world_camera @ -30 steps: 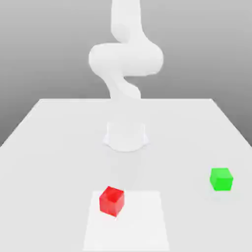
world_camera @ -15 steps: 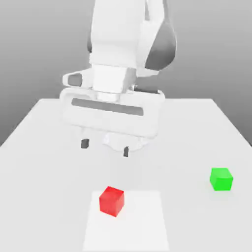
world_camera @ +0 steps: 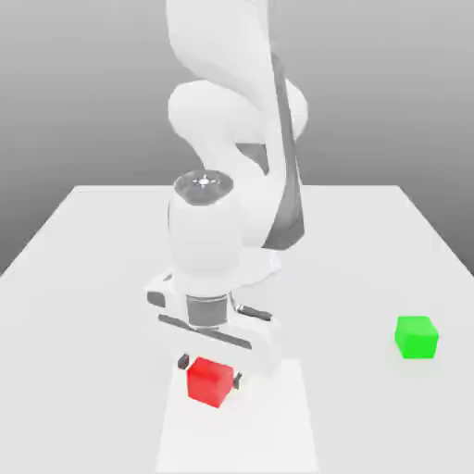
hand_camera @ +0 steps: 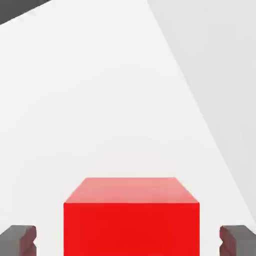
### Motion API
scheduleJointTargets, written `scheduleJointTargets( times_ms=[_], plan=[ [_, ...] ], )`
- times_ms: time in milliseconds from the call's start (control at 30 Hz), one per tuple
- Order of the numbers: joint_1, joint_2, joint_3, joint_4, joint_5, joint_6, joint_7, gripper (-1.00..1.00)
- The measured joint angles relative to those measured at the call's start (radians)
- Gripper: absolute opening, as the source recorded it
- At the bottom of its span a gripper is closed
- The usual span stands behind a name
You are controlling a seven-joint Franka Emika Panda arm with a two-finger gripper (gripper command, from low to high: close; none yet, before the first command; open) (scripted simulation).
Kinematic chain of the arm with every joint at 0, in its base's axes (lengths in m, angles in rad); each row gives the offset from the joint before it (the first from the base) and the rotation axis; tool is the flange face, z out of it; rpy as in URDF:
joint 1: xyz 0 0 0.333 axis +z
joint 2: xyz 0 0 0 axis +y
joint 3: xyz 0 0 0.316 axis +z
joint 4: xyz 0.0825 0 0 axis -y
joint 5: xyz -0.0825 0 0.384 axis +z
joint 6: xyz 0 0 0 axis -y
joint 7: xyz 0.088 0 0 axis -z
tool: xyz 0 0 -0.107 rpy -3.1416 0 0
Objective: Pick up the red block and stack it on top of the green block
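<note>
I see a plain white table (world_camera: pixel 83 278) under even light; a brighter white square patch (world_camera: pixel 278 435) at six o'clock; behind, a graded grey backdrop (world_camera: pixel 389 83).

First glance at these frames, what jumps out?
The red block near the table's front edge, with the white arm's gripper straddling it, open, a fingertip on each side with gaps. Then the green block, sitting alone toward the exterior view's right.
</note>
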Motion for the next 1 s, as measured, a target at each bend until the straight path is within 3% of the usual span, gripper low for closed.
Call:
scheduleJointTargets(
  times_ms=[167, 500, 1000],
  plan=[
    [0.002, 0.004, -0.002, 0.001, -0.005, 0.005, 0.005, -1.00],
    [-0.022, -0.236, 0.043, -0.032, 0.069, -0.201, -0.031, -1.00],
    [0.300, -0.347, 0.359, 0.019, 0.170, -0.327, 0.512, -1.00]
  ],
)
